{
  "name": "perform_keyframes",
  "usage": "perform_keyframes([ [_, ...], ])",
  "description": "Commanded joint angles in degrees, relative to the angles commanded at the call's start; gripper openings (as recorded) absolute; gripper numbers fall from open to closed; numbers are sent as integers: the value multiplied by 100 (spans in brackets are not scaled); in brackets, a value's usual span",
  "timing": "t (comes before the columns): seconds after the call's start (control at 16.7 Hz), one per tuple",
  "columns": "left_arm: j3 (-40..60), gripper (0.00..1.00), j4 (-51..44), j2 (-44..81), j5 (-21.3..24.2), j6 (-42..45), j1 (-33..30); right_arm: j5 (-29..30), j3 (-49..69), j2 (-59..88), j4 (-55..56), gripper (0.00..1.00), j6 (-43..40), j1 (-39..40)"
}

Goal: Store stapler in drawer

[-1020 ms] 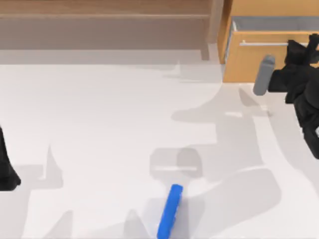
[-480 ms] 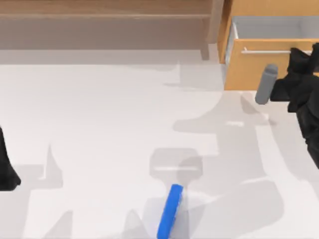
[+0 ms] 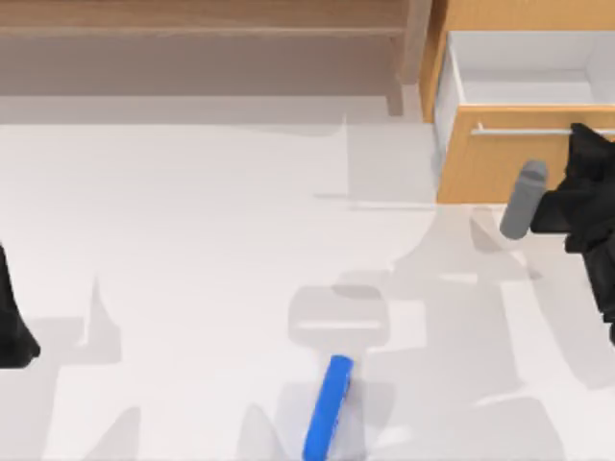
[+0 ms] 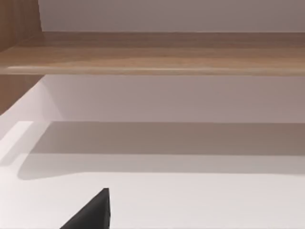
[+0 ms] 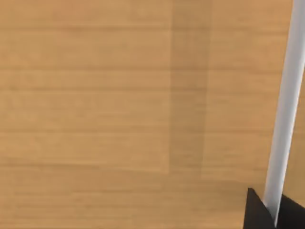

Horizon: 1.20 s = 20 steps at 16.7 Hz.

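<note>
Top view, drawer: the drawer (image 3: 527,106) sits at the upper right of the frame, pulled partly open, white inside showing behind its orange-brown front.
Top view, right tool: the right tool (image 3: 580,158) is at the right edge, at the drawer's silver handle (image 3: 524,132); a grey cylinder juts from the arm just below the front.
Top view, stapler: the stapler (image 3: 328,407) lies on the white tabletop (image 3: 192,250) at the lower centre of the frame, well apart from the drawer and from both arms.
Top view, left arm: parked at the left edge, lower half of the frame.
Top view, shelf: a brown-grey shelf unit (image 3: 207,48) runs along the top of the frame.
Left wrist view: the shelf unit and bare tabletop, with one dark fingertip at the lower edge; I cannot tell whether the left tool is clenched or released.
Right wrist view: the handle runs between two dark fingertips (image 5: 257,212) at the lower right corner, so the right tool looks clenched on it.
Risk: the handle sits right at the fingertips, so it could slip out during a pull, leaving an opening too small for the stapler.
</note>
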Motion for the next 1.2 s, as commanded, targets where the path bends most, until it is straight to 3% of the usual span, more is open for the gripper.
perform_keyframes([
  [0.84,0,100,0,0,0,0,0,411,-1388,-366,1007,0,7,406],
  [1.2,0,100,0,0,0,0,0,411,-1388,-366,1007,45,7,406],
])
